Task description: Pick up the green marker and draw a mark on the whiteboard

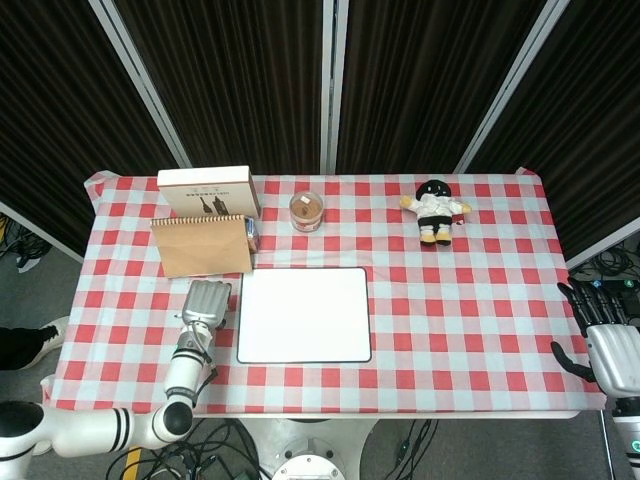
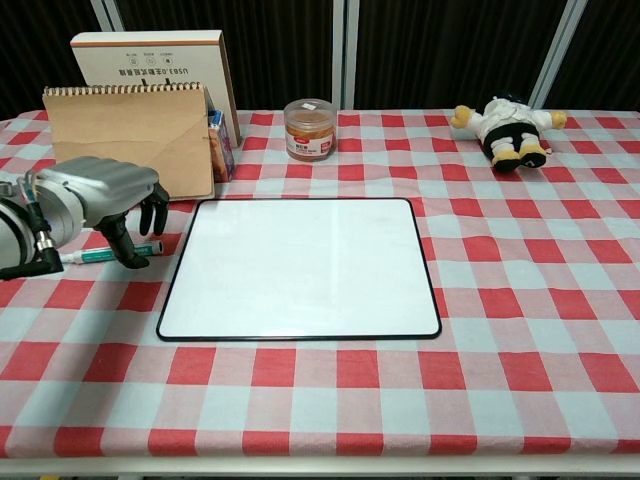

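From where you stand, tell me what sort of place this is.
Probably a robot test or demo setup, not a home: a checked tablecloth staged with a whiteboard and plush toy, dark curtains behind, loose cables on the floor.

Table w/ red-white check cloth (image 2: 500,300). Whiteboard (image 2: 300,265) lies flat mid-table. Green marker (image 2: 100,256) just left of it, brown notepad (image 2: 128,142) and box (image 2: 150,58) behind-left, jar (image 2: 310,128) straight behind, plush doll (image 2: 505,128) behind-right — well apart.
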